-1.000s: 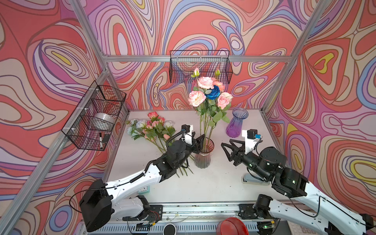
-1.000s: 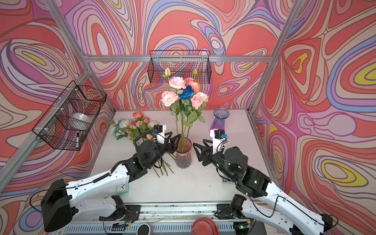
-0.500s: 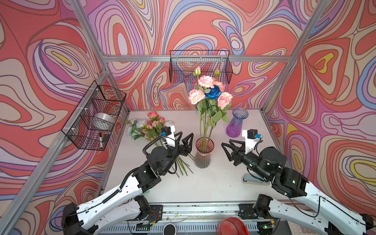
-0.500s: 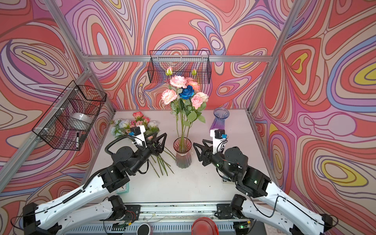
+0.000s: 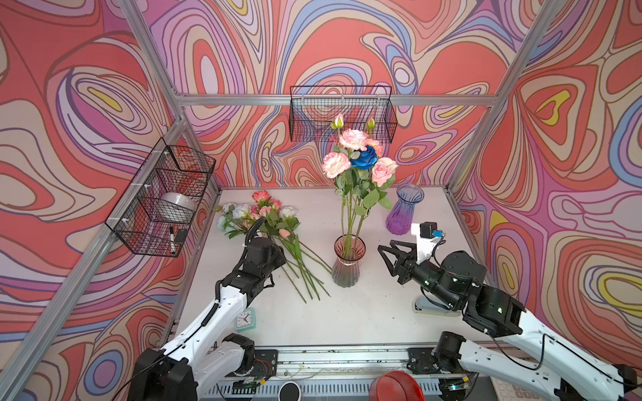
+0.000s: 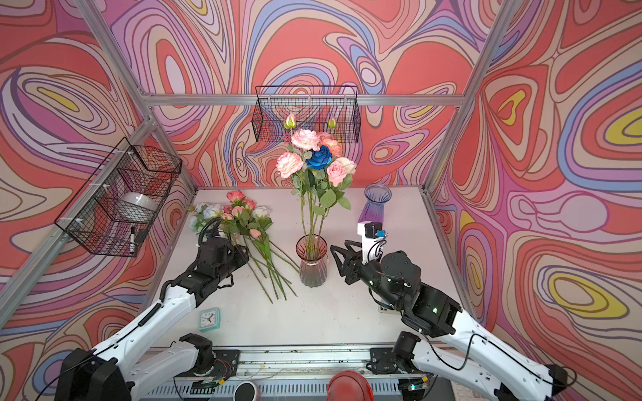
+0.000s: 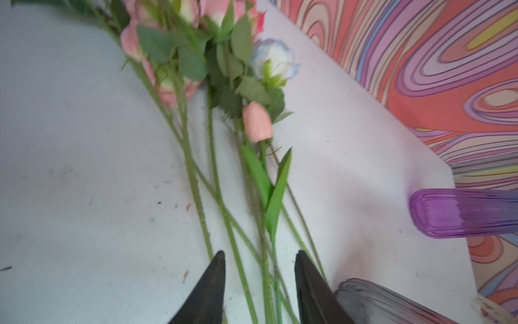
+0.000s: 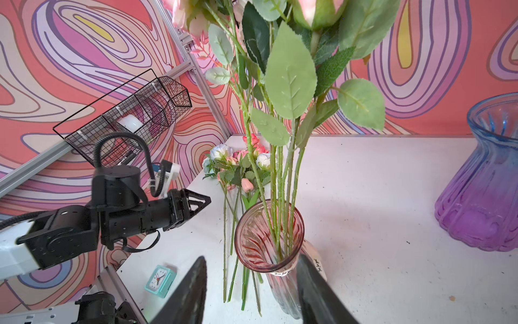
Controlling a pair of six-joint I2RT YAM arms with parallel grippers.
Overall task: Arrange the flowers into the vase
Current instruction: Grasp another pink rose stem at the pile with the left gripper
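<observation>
While a bunch of pink and peach blooms with one deep blue bloom (image 5: 363, 158) already stands upright in the pink glass vase (image 5: 345, 264) at the middle of the bench (image 5: 364, 319), the rest of the flowers (image 5: 269, 203) lie in a loose heap at the back left, heads toward the corner and stems fanned toward the vase. The left arm (image 5: 239, 277) hovers over those stems, its jaws partly open, with several green stems running between the fingertips (image 7: 215, 280) in the wrist view and none visibly gripped. The right arm (image 5: 437, 274) points at the vase from the right, its jaws half open and holding nothing, close beside the glass but clear of it in both top views. A purple vase (image 5: 404, 208) stands behind the right arm, and a small teal clock (image 5: 246, 318) sits near the bench's front left edge.
</observation>
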